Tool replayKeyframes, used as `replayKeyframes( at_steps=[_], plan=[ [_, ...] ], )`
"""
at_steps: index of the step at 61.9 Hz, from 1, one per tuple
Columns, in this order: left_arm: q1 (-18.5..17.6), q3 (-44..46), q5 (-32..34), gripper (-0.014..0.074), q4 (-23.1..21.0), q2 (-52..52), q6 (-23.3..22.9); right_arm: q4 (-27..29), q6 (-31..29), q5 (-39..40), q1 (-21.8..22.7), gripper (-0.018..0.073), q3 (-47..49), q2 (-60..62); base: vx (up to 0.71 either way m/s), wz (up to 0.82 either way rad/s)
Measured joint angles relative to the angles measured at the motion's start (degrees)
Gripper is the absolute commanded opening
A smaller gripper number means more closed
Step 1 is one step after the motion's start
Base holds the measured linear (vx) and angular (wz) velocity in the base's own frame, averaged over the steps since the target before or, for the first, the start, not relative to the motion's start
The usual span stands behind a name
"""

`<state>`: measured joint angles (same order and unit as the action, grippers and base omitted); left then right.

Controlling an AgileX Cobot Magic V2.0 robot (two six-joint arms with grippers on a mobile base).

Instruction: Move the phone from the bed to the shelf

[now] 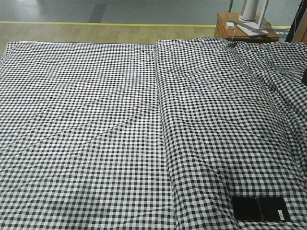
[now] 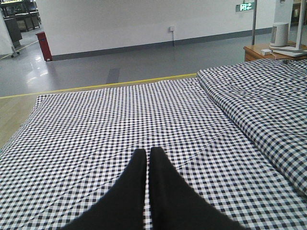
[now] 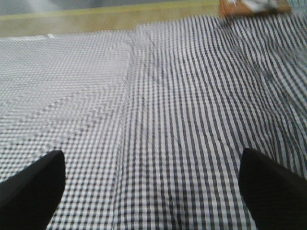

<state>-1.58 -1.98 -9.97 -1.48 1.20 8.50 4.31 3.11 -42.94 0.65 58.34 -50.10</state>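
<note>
We note phone [image 1: 259, 209] crosswise, not between right gripper's [image 3: 149, 152] wide jaws; left gripper [image 2: 146, 151] closed; right arm likely nearer.

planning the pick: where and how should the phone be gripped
Probably from straight above, pinching the phone across its two long edges near the middle seam. It lies flat on the bed, so only the thin edges offer a hold.

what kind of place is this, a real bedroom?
Probably a mock bedroom staged in a big hall or lab: the gingham bed and wooden side table stand beside open grey floor with a yellow line, and a green lit sign glows behind.
</note>
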Motion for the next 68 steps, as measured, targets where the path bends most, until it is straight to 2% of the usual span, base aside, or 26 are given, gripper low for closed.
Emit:
replayKeyframes(
  at_steps=[6,12,24,32,52,60,68],
  plan=[
    [0.0,0.0,0.0,0.0001,0.0,0.0,0.0,-2.8,2.3,-5.1,3.2,0.0707,4.2,-4.4,0.00,0.00],
    [0.0,0.0,0.0,0.0001,0.0,0.0,0.0,-4.3,2.1,-8.9,8.7,0.0706,7.4,-8.6,0.00,0.00],
    [0.0,0.0,0.0,0.0001,0.0,0.0,0.0,-4.3,-0.6,-9.7,19.7,0.0704,8.8,-17.4,0.00,0.00],
    [0.0,0.0,0.0,0.0001,0.0,0.0,0.0,-4.3,-3.1,-9.3,24.4,0.0699,8.8,-24.6,0.00,0.00],
    [0.0,0.0,0.0,0.0001,0.0,0.0,0.0,-4.3,-11.9,-4.0,32.6,0.0688,8.9,-45.2,0.00,0.00],
    [0.0,0.0,0.0,0.0001,0.0,0.0,0.0,-1.5,-17.6,-2.0,36.4,0.0685,8.9,-53.1,0.00,0.00],
    [0.0,0.0,0.0,0.0001,0.0,0.0,0.0,4.4,-27.0,-0.1,41.0,0.0681,9.0,-60.3,0.00,0.00]
  ],
)
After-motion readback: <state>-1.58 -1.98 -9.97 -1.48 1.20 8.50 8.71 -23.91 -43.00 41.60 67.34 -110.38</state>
